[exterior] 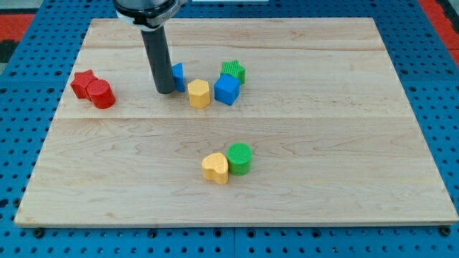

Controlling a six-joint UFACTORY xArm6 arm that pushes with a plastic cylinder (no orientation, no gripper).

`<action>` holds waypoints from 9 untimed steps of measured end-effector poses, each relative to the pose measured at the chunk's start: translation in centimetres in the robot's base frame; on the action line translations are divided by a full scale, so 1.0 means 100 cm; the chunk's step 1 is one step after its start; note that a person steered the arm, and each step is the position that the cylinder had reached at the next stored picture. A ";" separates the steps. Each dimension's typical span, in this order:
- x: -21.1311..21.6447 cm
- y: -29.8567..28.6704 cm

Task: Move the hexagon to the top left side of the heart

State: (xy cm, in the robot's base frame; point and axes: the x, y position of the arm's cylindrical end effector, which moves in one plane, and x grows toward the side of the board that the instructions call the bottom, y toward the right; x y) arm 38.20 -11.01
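The yellow hexagon (199, 93) sits on the wooden board above the middle. The yellow heart (215, 168) lies below the middle, touching a green cylinder (239, 158) on its right. My tip (165, 91) rests on the board just left of the hexagon, with a small gap between them. A blue block (178, 74), shape unclear, is partly hidden behind the rod on its right side.
A blue cube (226, 89) stands right of the hexagon, with a green star-like block (233, 71) behind it. A red star (84, 82) and a red cylinder (102, 94) sit together at the view's left. The board (344, 143) lies on a blue pegboard.
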 end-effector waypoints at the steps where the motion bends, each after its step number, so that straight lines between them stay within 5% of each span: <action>1: -0.013 -0.006; 3: -0.011 0.065; 6: -0.014 0.071; 9: 0.030 0.056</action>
State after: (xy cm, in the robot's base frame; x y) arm 41.23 -5.39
